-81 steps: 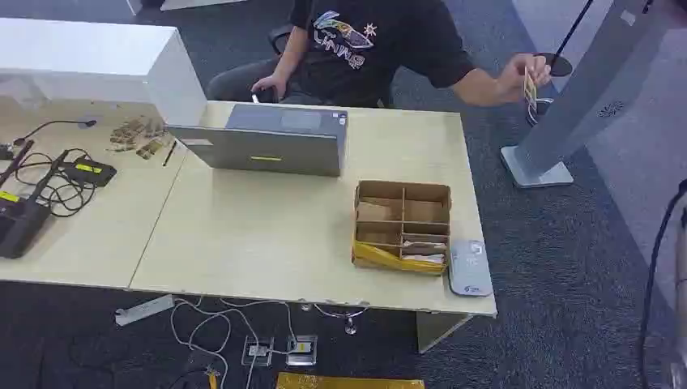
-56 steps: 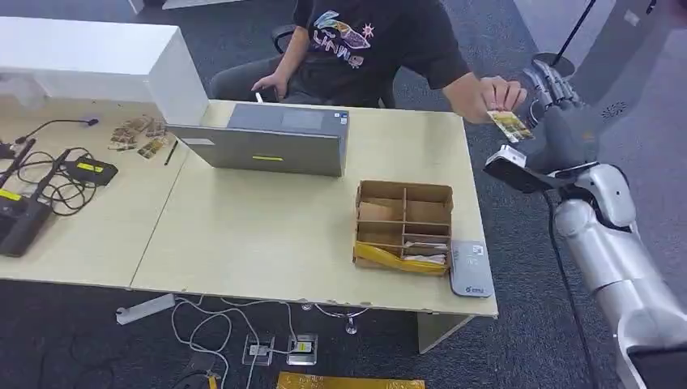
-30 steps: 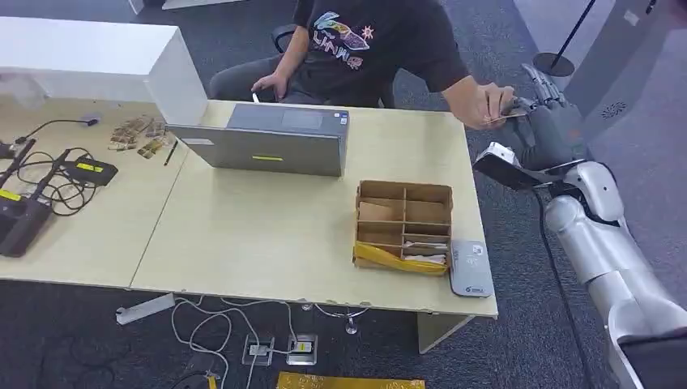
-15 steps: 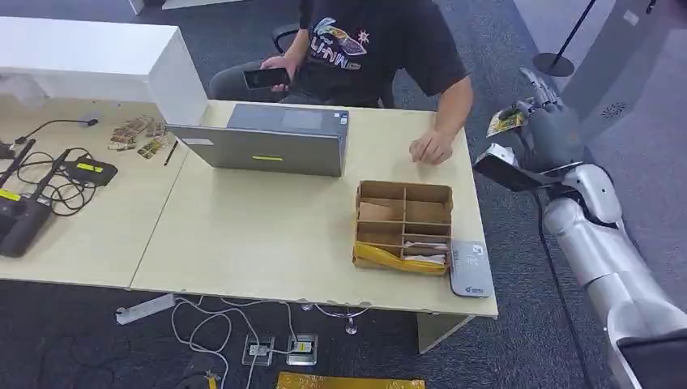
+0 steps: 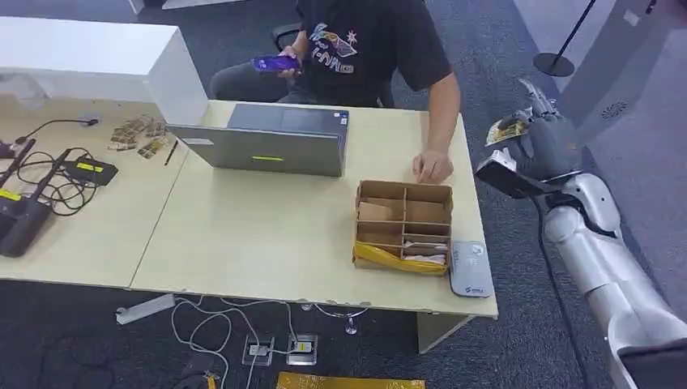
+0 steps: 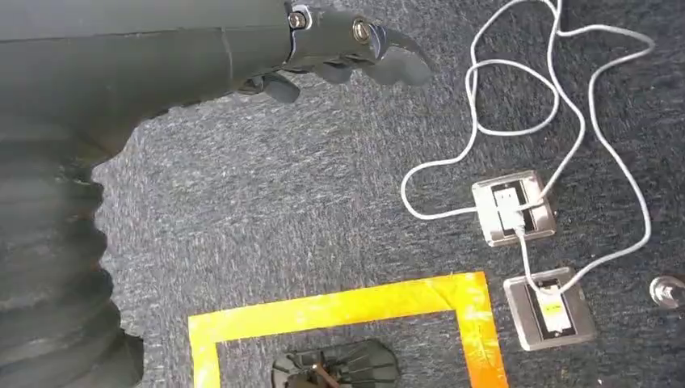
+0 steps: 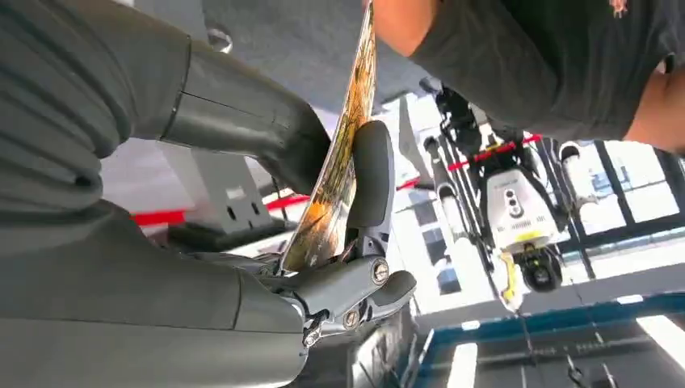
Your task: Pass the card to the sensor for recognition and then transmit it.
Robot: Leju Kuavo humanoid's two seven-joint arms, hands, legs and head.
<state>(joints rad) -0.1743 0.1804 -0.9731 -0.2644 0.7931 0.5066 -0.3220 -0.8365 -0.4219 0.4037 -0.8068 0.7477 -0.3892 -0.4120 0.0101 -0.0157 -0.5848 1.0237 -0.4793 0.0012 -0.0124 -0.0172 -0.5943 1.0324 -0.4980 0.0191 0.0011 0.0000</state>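
right hand (image 5: 541,139) pinching card (image 5: 504,130) | card's long axis pointing toward desk (image 5: 267,235), beside desk's edge | left hand (image 6: 323,56) hanging, fingers apart, holding nothing

I see a card printed in yellow, orange and dark patches (image 7: 339,174) pinched in my dark grey right hand (image 5: 544,138), whose arm is silver. My left hand (image 6: 339,48) is the same dark grey, over speckled grey carpet (image 6: 323,234) marked with yellow tape (image 6: 339,311). The pale beige wooden table (image 5: 243,235) carries a brown cardboard divider box (image 5: 403,225) and a grey laptop (image 5: 271,139).
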